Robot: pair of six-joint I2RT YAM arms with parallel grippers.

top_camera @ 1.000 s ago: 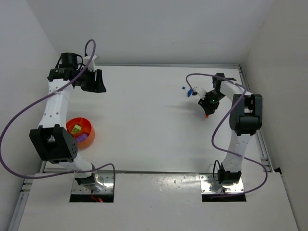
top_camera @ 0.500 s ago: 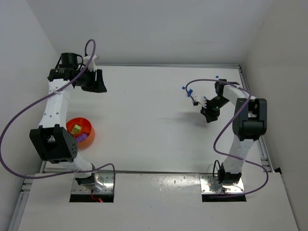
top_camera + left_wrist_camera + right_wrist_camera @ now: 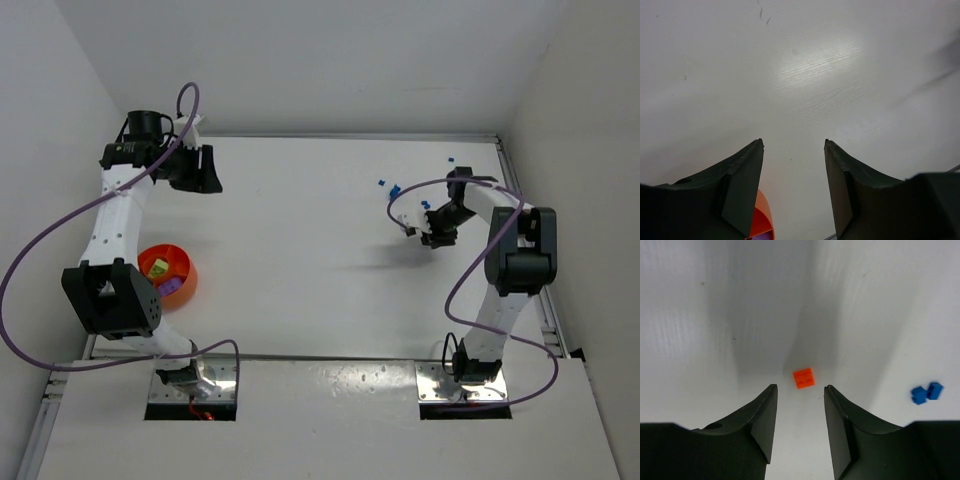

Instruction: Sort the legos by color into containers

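Right gripper [image 3: 800,386] just swung back, jaws apart and empty, with the orange lego [image 3: 803,378] loose on the table [image 3: 700,315] right off its tips. Still needs grabbing and carrying to the bowl [image 3: 183,258] far left; left gripper [image 3: 793,145] is open too, empty

You had the top camera high behind both bases, looking down over the whole table [image 3: 300,260]. Your left wrist camera sat high, facing out past the left gripper [image 3: 793,144], and shared the orange bowl [image 3: 762,220] with the top view. Your right wrist camera hung close over the right gripper [image 3: 800,386], an orange lego [image 3: 804,378] and blue legos [image 3: 927,392].
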